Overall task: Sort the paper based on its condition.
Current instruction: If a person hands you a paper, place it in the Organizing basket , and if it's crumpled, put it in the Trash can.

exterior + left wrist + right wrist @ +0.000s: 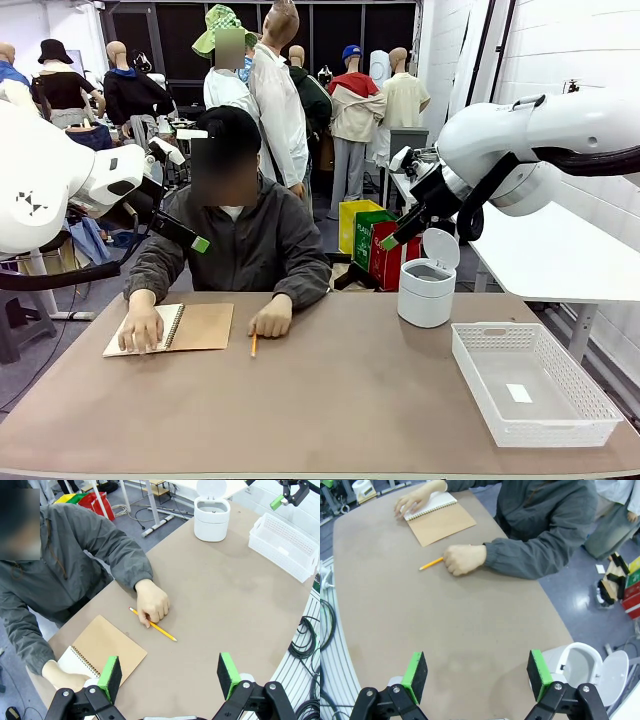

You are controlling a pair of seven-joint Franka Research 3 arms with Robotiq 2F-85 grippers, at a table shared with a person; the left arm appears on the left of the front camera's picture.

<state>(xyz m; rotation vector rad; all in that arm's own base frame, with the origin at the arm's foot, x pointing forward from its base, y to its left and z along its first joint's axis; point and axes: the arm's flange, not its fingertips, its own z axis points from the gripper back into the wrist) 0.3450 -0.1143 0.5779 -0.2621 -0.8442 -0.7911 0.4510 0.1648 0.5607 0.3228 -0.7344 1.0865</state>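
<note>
- left gripper [169, 676]: jaws wide apart, nothing between the green pads, hanging above the table [350, 400] on the person's side, over the notebook [205, 327] corner.
- right gripper [477, 676]: also spread wide and empty, raised over the table edge next to the white bin [426, 292], whose lid is flipped up.
- the paper: what i see is the white page [436, 504] in the open notebook at the far left, pinned under one hand [141, 328]. looks bound, so nothing is ready to sort yet.
- the other hand [271, 318] rests as a fist at the end of the pencil [253, 345].
- white basket [540, 432] sits near right with a tiny sticker [519, 393] inside.
- step in hand, my read: wait for a sheet to be freed or handed over.
- do it well: keep both arms high and apart from the person's hands. don't reach in while a hand is on the page.
- once a sheet is loose, judge its condition first. guess is flat ones go to the basket and crumpled ones to the bin.
- the right arm is nearer both containers, so it suits the drop.
- thin flat paper is hard to pinch off a table. go for an edge or a raised corner, and grip lightly so a good sheet doesn't crease.
- risk: the sheet sliding away, or the pads scraping the table.
</note>
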